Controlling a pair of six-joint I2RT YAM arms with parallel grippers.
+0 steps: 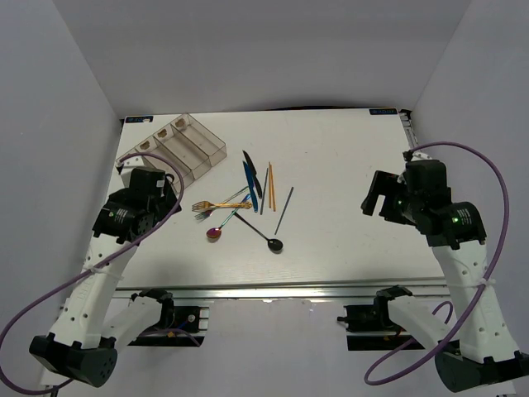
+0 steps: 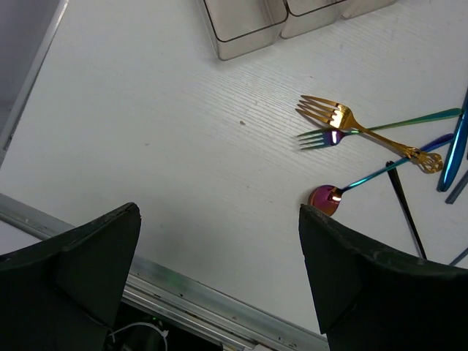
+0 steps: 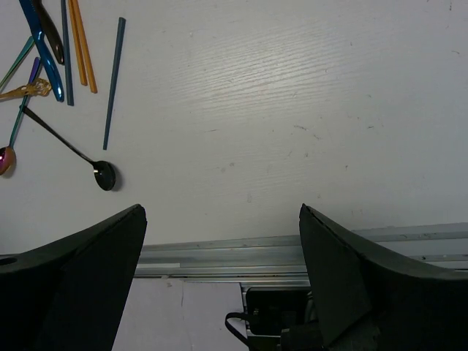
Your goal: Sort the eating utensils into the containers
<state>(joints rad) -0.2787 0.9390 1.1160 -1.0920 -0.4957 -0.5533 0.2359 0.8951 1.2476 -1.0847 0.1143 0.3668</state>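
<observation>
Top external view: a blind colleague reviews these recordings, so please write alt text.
A loose scatter of cutlery and chopsticks lies near the middle of a white table, with a clear organiser tray, apparently empty, at the far left. The left gripper and the right gripper flank the scatter, both open and holding nothing.

**Cutlery loose beside the tray**

The clear organiser tray [image 1: 216, 147] sits angled at the worktop's [image 1: 347, 165] far left. Right of it lie a gold fork [image 2: 351, 124] crossing an iridescent fork [image 2: 322, 137], an iridescent spoon [image 2: 325, 196], a black spoon [image 3: 104, 174], a blue knife [image 3: 40, 42], a black knife [image 3: 50, 29], tan chopsticks [image 3: 81, 44] and two dark chopsticks [image 3: 114, 80].
</observation>
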